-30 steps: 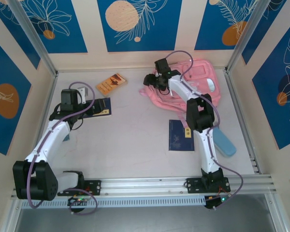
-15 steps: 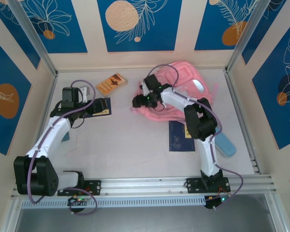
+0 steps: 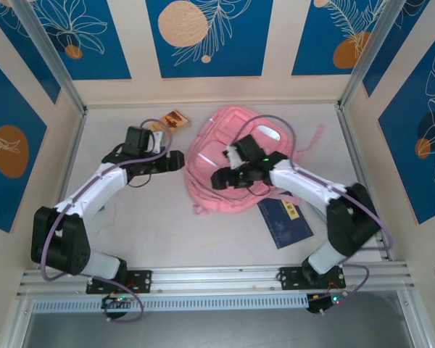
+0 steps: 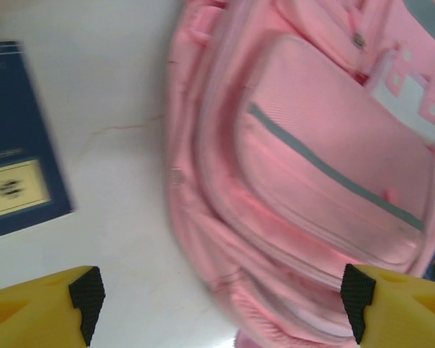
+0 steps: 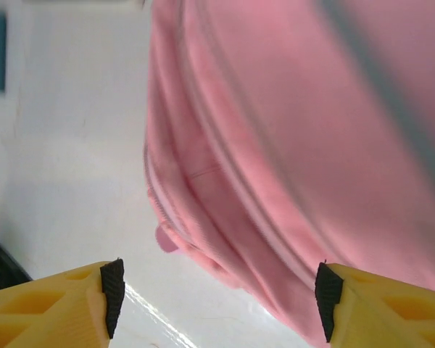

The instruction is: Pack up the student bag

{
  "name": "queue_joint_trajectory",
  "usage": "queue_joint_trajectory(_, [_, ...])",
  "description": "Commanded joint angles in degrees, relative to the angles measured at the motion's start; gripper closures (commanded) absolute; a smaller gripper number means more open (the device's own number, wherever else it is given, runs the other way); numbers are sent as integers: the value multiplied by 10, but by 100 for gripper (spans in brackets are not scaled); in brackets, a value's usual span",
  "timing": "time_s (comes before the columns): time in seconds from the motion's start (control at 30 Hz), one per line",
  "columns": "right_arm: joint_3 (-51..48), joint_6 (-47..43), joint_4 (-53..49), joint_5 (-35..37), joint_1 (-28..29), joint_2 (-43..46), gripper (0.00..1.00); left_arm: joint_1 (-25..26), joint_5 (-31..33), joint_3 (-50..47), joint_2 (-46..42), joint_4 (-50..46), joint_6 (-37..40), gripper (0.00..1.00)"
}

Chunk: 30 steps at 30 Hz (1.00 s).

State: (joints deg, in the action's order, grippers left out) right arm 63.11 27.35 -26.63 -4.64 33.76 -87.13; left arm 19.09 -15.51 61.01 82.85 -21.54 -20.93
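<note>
**Step in hand (judged):** settle the student bag (image 3: 235, 156) and get it open so items can go in. The bag lies flat at the centre of the surface (image 3: 152, 225), front pockets and grey strip (image 4: 333, 174) facing up.

**Gripper state**
- Left gripper (image 3: 175, 161): jaws wide, nothing held, just beside the bag's left edge. In the left wrist view the bag's side seam runs between the fingers (image 4: 87, 290).
- Right gripper (image 3: 221, 177): jaws wide, over the lower left part of the bag, no fabric clamped.

**Procedure**
1. Locate a zip pull before closing; none can be made out near either gripper.
2. Pin the bag with one gripper and pull with the other, because the soft fabric will probably slide and bunch.
3. Leave the blue book (image 3: 286, 223), near the bag's lower right, reachable, and do not drag the bag over it
</note>
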Motion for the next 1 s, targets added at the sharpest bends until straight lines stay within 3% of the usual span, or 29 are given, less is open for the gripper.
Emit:
queue_joint_trajectory(0.0, [-52,91,4,41,-53,53,27,46,-16,44,42,13,-25,20])
queue_joint_trajectory(0.23, [-98,151,-17,41,-195,72,27,119,-32,133,176,24,-70,33])
queue_joint_trajectory(0.43, [-80,147,-4,14,-251,13,27,142,-35,176,260,9,-85,41])
queue_joint_trajectory(0.67, [-16,120,10,-33,-248,-93,28,143,-4,155,280,-20,-84,47])
queue_joint_trajectory(0.97, [94,105,7,-67,-174,-215,31,142,49,29,201,-42,-75,53])
